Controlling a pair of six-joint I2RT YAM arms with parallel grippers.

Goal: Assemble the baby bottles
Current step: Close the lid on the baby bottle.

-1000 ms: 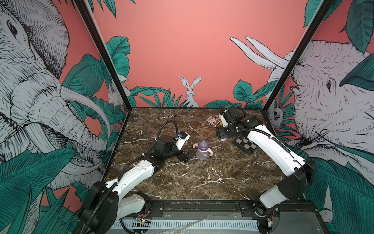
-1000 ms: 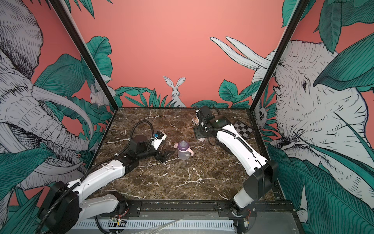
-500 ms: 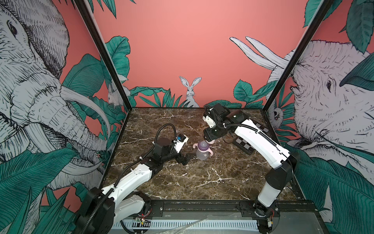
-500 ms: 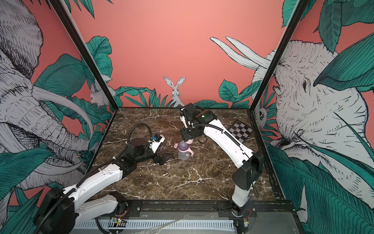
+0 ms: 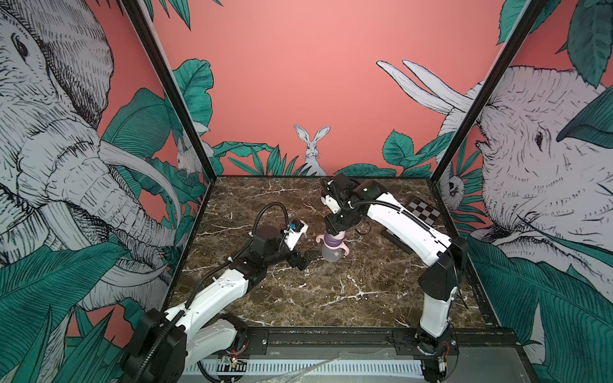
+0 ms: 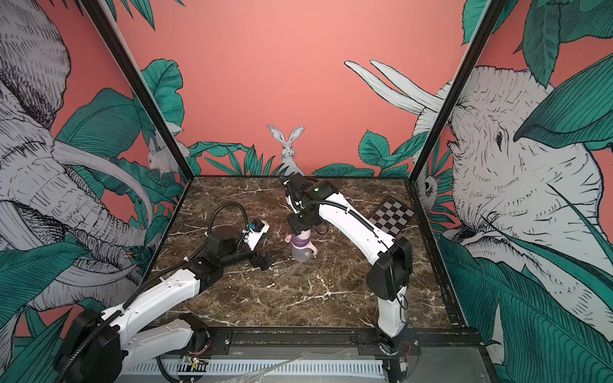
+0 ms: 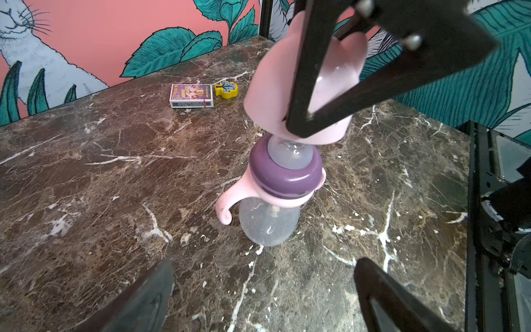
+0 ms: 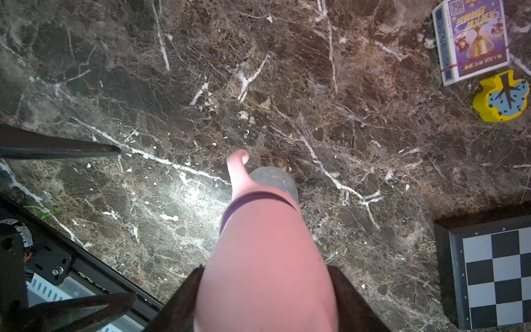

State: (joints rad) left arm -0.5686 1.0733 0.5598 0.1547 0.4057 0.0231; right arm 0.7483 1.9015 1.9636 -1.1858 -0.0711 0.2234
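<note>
The baby bottle (image 5: pixel 332 253) (image 6: pixel 301 254) stands upright mid-table: clear body (image 7: pixel 268 221), pale pink handled collar (image 7: pixel 230 198), purple ring (image 7: pixel 284 175) and clear nipple (image 7: pixel 290 155). My right gripper (image 8: pixel 264 287) (image 5: pixel 338 227) is shut on the pink dome cap (image 7: pixel 267 86) (image 8: pixel 267 253). It holds the cap tilted right above the bottle, with the rim over the nipple's tip. My left gripper (image 7: pixel 264 273) (image 5: pixel 305 259) (image 6: pixel 268 259) stands open, low, just short of the bottle, with nothing between its fingers. The straw is not visible.
A small card box (image 7: pixel 191 95) (image 8: pixel 474 37) and a yellow tree-shaped toy (image 7: pixel 227 89) (image 8: pixel 500 99) lie near the back wall. A checkered board (image 5: pixel 426 212) (image 6: pixel 391 217) (image 8: pixel 500 276) sits at the right side. Printed walls enclose three sides.
My right arm has swung from the back right to above the bottle, carrying the pink cap down onto the nipple. The left arm has stayed beside the bottle, open.
</note>
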